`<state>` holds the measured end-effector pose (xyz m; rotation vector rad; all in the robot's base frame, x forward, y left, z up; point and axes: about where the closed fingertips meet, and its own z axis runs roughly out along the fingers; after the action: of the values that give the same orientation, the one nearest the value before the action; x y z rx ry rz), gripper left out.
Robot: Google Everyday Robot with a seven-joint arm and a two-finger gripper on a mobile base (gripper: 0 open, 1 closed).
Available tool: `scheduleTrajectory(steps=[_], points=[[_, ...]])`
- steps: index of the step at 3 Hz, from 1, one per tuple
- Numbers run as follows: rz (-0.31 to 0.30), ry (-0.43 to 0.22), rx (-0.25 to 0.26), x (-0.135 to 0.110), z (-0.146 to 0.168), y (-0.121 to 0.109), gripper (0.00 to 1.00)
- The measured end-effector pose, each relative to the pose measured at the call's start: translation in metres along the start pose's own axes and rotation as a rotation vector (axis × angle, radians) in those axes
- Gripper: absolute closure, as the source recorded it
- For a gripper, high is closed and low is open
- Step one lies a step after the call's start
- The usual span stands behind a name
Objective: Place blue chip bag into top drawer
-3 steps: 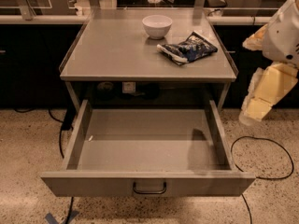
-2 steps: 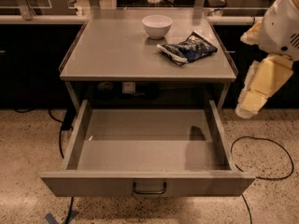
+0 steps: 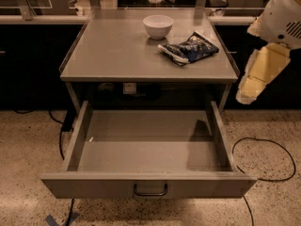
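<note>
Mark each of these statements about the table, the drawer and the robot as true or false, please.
1. The top drawer is pulled open. True.
2. The blue chip bag lies inside the drawer. False: it lies on the tabletop.
3. The white bowl stands on the tabletop, behind and to the left of the bag. True.
4. The claw hangs directly over the bowl. False: it is beyond the table's right edge, apart from both bag and bowl.
5. The dark handle sits at the centre of the drawer's front panel. True.
</note>
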<state>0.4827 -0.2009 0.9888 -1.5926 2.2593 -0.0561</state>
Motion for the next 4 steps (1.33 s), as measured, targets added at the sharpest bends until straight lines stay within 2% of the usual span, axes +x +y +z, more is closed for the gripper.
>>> scheduleTrajectory(steps=[1, 2, 3, 4], points=[[-0.001, 0.025, 0.014, -0.001, 0.005, -0.014, 0.00], [-0.036, 0.039, 0.013, -0.013, 0.010, -0.022, 0.00], [-0.084, 0.036, 0.019, -0.043, 0.013, -0.035, 0.00], [-0.084, 0.036, 0.019, -0.043, 0.013, -0.035, 0.00]])
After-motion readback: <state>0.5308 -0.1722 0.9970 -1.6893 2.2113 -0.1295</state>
